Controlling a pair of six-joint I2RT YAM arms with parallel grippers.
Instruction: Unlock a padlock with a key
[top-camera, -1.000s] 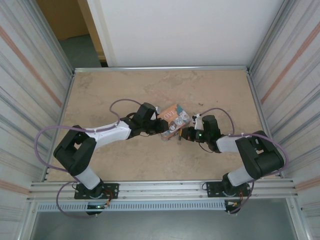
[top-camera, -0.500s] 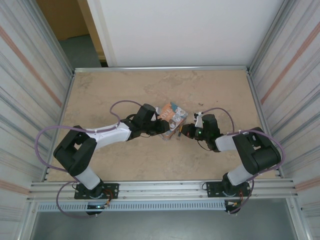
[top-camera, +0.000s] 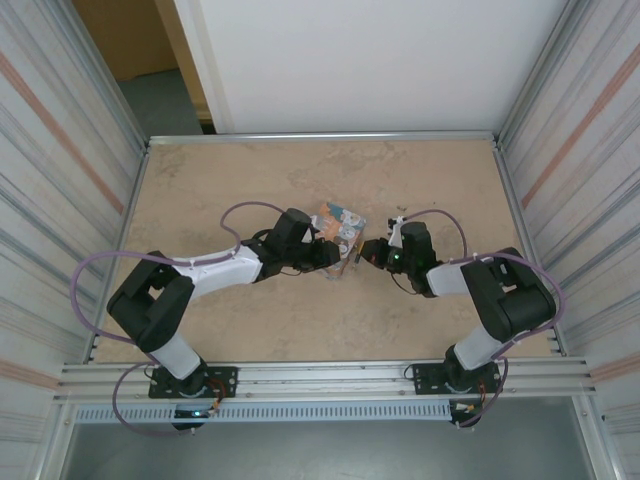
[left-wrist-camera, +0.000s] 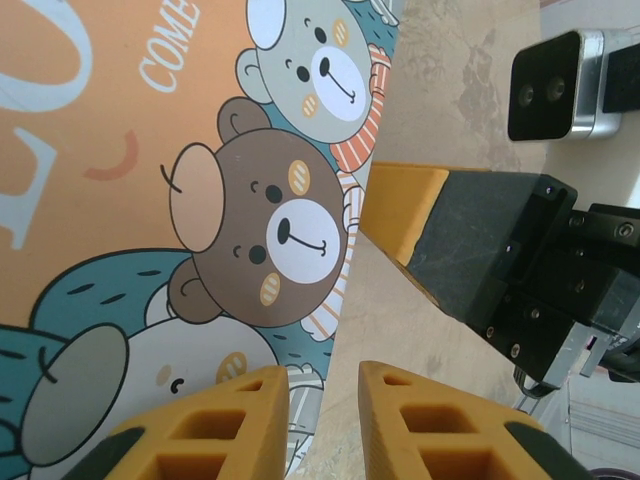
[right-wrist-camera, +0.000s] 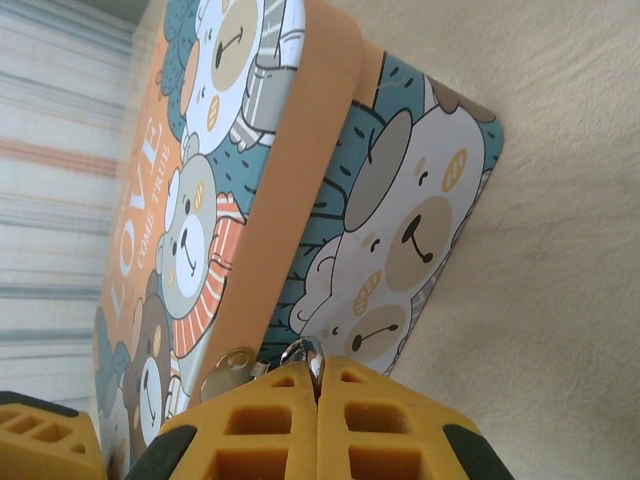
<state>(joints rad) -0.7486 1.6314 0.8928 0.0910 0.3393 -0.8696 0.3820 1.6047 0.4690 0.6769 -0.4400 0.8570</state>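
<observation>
The orange "LOVE" box (top-camera: 340, 228) with bear pictures lies mid-table between both grippers. My right gripper (right-wrist-camera: 318, 380) is shut on a thin shiny metal loop (right-wrist-camera: 308, 352) at the box's (right-wrist-camera: 300, 180) near edge. A flat round pale grey clasp plate (right-wrist-camera: 228, 368) sits just left of that loop, against the orange side. No dark blue-green padlock body is visible; the fingers hide that spot. My left gripper (left-wrist-camera: 323, 385) is open by a narrow gap, its left finger over the box's (left-wrist-camera: 150, 200) edge, bare table in the gap. The right gripper (left-wrist-camera: 400, 210) faces it closely.
Metal rails edge the beige table (top-camera: 230, 190) on all sides, with corrugated walls left and right. Purple cables loop from both arms. Both grippers (top-camera: 332, 258) (top-camera: 362, 252) crowd the box's near corner; open table lies behind and in front of it.
The box has turned and slid a little away and leftward. My right gripper has followed it up and left, its forearm swinging in. The left arm has barely moved.
</observation>
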